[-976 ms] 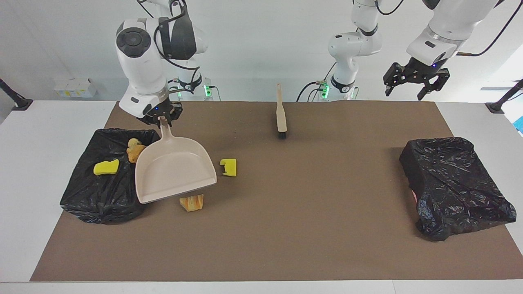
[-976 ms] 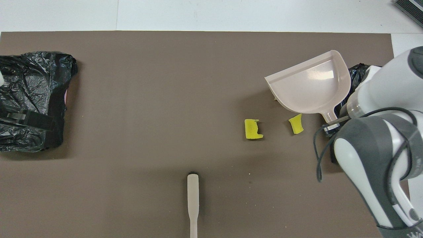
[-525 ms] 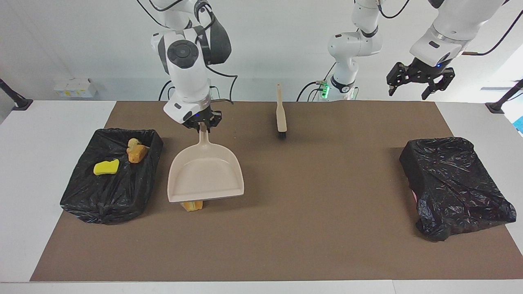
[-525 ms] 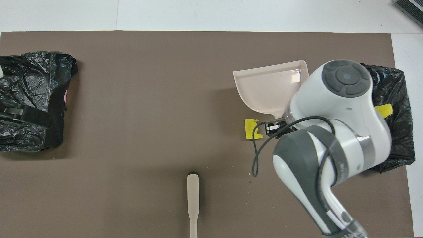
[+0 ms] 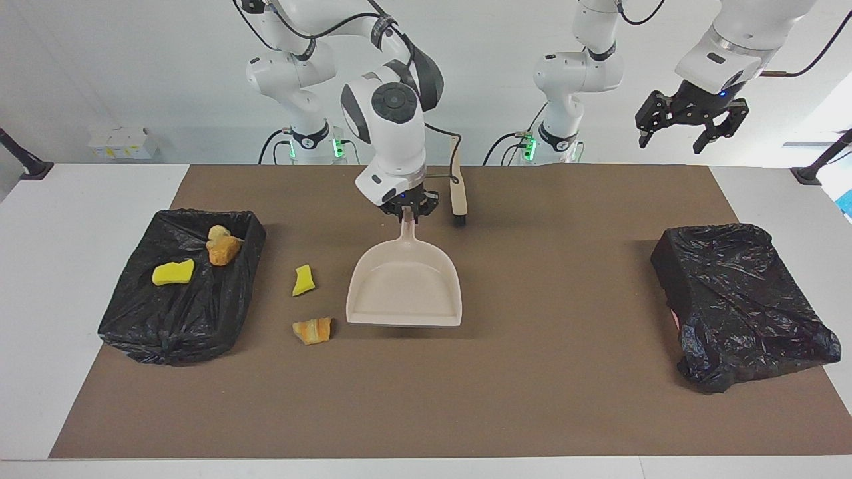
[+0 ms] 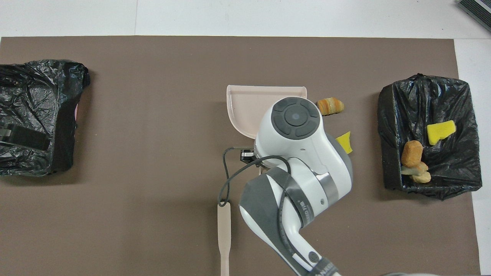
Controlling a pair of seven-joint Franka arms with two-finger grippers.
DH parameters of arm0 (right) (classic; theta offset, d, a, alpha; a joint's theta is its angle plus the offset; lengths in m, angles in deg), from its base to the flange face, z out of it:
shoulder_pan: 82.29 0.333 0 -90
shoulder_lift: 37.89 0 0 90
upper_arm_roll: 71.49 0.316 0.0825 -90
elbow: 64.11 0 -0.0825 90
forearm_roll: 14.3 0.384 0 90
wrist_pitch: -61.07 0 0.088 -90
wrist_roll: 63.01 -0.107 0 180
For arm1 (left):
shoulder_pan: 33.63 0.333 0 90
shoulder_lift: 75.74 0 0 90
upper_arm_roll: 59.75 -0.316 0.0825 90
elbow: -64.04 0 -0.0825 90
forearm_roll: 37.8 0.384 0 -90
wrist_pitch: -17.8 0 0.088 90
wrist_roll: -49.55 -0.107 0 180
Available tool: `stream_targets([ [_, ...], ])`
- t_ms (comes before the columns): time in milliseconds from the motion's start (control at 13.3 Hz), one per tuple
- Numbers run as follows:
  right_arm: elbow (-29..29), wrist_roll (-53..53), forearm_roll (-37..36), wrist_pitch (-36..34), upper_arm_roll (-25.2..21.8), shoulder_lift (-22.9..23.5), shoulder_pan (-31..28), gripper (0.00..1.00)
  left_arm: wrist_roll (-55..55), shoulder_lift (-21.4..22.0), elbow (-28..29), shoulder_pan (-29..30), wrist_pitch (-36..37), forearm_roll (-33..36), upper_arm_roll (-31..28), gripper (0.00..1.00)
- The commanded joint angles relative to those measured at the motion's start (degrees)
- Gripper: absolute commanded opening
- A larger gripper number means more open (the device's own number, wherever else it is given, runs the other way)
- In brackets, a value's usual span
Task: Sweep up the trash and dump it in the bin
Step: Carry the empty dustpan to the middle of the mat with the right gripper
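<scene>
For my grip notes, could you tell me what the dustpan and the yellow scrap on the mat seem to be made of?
Dustpan: likely hard plastic, smooth beige with a faint sheen; thin moulded rim, one piece with its handle.
Yellow scrap: probably sponge or foam, matte bright yellow, with an irregular cut shape.

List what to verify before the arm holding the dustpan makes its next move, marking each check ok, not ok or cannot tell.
1. Right gripper shut on dustpan handle: ok.
2. Dustpan empty: ok.
3. All trash in the bin: not ok; yellow scrap and bread-like scrap lie on the mat.
4. Brush in hand: not ok; it lies on the mat.
5. Left gripper open, waiting raised: ok.
6. Dustpan lip touching mat: cannot tell.
</scene>
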Motion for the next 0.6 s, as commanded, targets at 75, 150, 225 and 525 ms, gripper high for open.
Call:
stream_targets([
  [75, -13.1, -2.9, 0.5, 0.6, -0.4, 11.6, 3.0, 0.00, 0.2, 2.1, 2.4, -3.2, 0.3, 0.6, -3.0, 1.00],
  [150, -13.3, -2.9, -0.3, 3.0, -0.4, 13.4, 3.6, 0.00, 0.2, 2.1, 2.4, -3.3, 0.3, 0.6, -3.2, 1.00],
  [225, -13.3, -2.9, -1.3, 5.2, -0.3, 14.8, 4.1, 0.00, 0.2, 2.1, 2.4, -3.3, 0.3, 0.6, -3.2, 1.00],
  [525, -13.2, -3.0, -2.8, 9.5, -0.3, 18.2, 4.9, 0.00, 0.6, 2.2, 2.3, -2.4, 0.2, 0.3, -2.8, 1.00],
])
